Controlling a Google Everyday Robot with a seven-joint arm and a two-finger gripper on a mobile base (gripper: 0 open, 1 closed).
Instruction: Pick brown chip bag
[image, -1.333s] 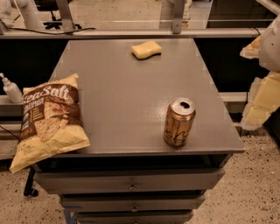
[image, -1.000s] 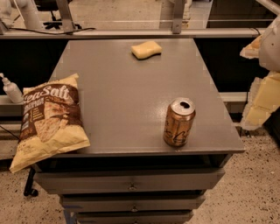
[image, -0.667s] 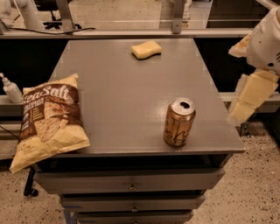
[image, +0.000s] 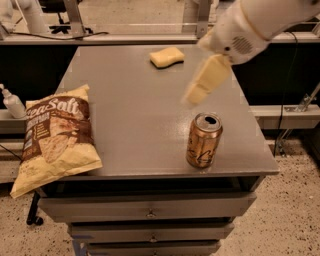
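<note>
The brown chip bag (image: 55, 135) lies flat at the front left of the grey table (image: 135, 110). It is pale yellow with a dark brown panel and white "Sea Salt" lettering, and its lower corner hangs over the table edge. My gripper (image: 198, 91) hangs blurred in the air over the right middle of the table, above and just behind the can. It is far to the right of the bag and touches nothing. The white arm (image: 250, 25) reaches in from the upper right.
A gold-brown drink can (image: 204, 140) stands upright near the front right. A small yellow sponge (image: 166, 56) lies at the back centre. A pump bottle (image: 12, 102) stands off the table at the left. Drawers (image: 150, 212) sit under the tabletop.
The arm has swung in from the right edge of the view to over the table, the gripper moving left and toward the back. Bag, can and sponge have not moved.
</note>
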